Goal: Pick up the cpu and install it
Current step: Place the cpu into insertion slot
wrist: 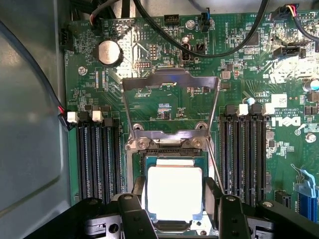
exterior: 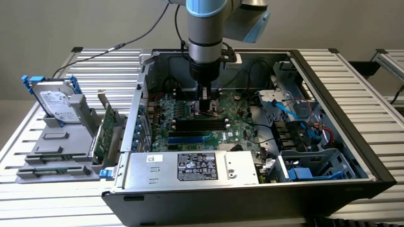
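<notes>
right now the jaws are clamped on the cpu (wrist: 174, 191), with one dark finger (wrist: 132, 214) against each of two opposite edges. the cpu, silvery top up, lies squarely over the socket (wrist: 172, 149) on the green motherboard (wrist: 279, 74); i cannot tell whether it rests in the socket or hangs just above it. the socket's metal load plate (wrist: 169, 82) stands swung open, on the side of the socket away from the jaws. black memory slots (wrist: 97, 154) flank the socket. the arm (exterior: 205, 47) reaches straight down into the open computer case (exterior: 341, 94) to the socket.
</notes>
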`<state>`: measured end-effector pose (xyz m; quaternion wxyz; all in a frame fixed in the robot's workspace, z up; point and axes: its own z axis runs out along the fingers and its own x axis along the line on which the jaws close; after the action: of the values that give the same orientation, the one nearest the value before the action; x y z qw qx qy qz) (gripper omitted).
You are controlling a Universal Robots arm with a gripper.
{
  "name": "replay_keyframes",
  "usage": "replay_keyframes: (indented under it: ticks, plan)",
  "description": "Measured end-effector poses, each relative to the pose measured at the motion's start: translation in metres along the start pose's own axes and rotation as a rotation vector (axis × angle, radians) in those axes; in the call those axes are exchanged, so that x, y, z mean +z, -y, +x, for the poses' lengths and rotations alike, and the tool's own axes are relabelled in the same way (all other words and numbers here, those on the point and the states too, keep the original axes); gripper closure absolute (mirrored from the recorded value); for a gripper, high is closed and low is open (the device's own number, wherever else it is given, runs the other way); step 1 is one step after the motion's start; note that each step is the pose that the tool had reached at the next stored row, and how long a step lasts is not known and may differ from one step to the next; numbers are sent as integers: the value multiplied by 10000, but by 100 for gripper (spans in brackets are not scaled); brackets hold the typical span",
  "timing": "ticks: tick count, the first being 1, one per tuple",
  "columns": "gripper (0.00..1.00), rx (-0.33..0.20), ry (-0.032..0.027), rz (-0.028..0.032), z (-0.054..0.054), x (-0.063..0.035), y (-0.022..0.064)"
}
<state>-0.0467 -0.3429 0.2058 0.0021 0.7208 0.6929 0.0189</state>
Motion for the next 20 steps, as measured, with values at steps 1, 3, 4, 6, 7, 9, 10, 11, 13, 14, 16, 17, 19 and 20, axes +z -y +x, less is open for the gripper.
replay_keyframes:
  ticks: [1,3,4,6,7,9,10,11,13,14,16,17,19,20]
  plan:
    - [45,-1,2,1,0,0,1]
    - [45,-2,-2,-7,2,12,9]
    - [45,-7,-2,-8,5,18,10]
    - [45,-16,0,-7,10,19,11]
    - [45,-21,-2,-9,15,21,11]
    - [45,-43,-2,-8,36,26,12]
    - [45,-55,-2,-7,42,26,12]
    - [45,-66,-2,-7,42,26,12]
    - [45,-80,-4,-7,43,27,12]
    - [45,-81,-5,-7,43,27,11]
    - [45,-82,-3,-6,44,28,5]
    - [45,-82,-3,-6,44,28,0]
    - [45,-82,-3,-7,43,28,-3]
    - [45,-82,-3,-7,42,28,-4]
